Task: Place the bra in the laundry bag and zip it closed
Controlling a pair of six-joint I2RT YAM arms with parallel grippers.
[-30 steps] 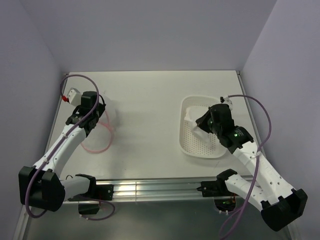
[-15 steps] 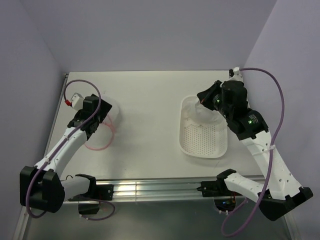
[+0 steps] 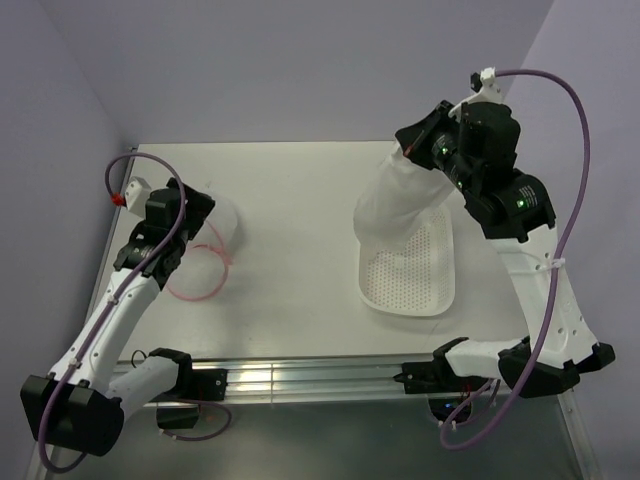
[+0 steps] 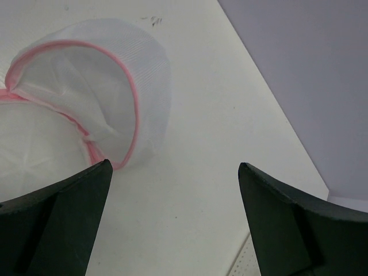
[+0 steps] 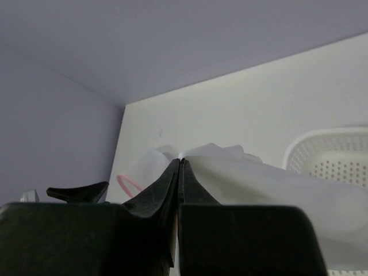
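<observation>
The right jaws were pinched shut on the top of the bra [image 3: 400, 205], which hung from them as a white drape, its lower end at the far rim of the perforated basket [image 3: 405, 300] on the right of the bench [image 3: 290, 200]. Well apart, on the left, the laundry bag [image 3: 215, 240] lay with its pink trim showing. The left jaws stood wide apart just beside it, gripping nothing.

A robot lab cell: plain lilac walls [image 3: 300, 70] box in a white table [image 3: 290, 230], with two arms [image 3: 105, 325] bolted along an aluminium rail [image 3: 300, 377].
</observation>
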